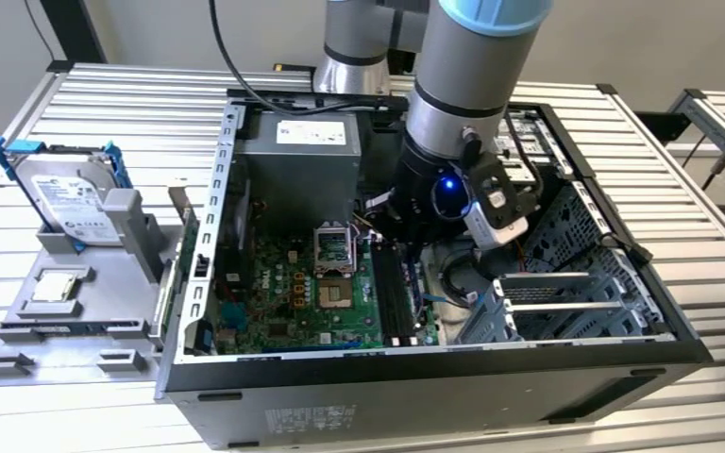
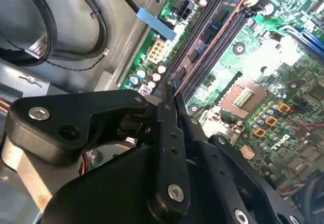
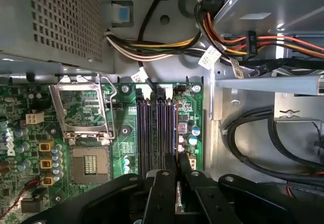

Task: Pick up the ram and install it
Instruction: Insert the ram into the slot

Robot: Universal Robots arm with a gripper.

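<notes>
1. While the arm reaches down into the open computer case (image 1: 665,363), the gripper (image 3: 176,166) hangs low over the green motherboard (image 1: 337,311), directly above the bank of long black memory slots (image 3: 157,133).
2. In both wrist views the 2 fingers (image 2: 169,133) are pressed close together, clamped on the ram (image 2: 205,49), which shows as a thin edge running out from the fingertips along the line of the slots.
3. Held edge-down and parallel to the slots, the ram appears lined up so it can seat straight; it looks to sit at or in the slot farthest from the processor socket (image 3: 86,133), though whether it is fully seated cannot be told.
4. White latches (image 3: 152,90) at the far end of the slots stand near the ram's far end; whether they have closed on it is unclear.
5. Bundled cables (image 3: 238,37) lie beyond the slots, away from the gripper, leaving its path free.
6. Outside the case, beyond its left wall in the exterior view, a silver hard drive (image 1: 73,203) with blue rails stands on a grey holder (image 1: 35,326).
</notes>
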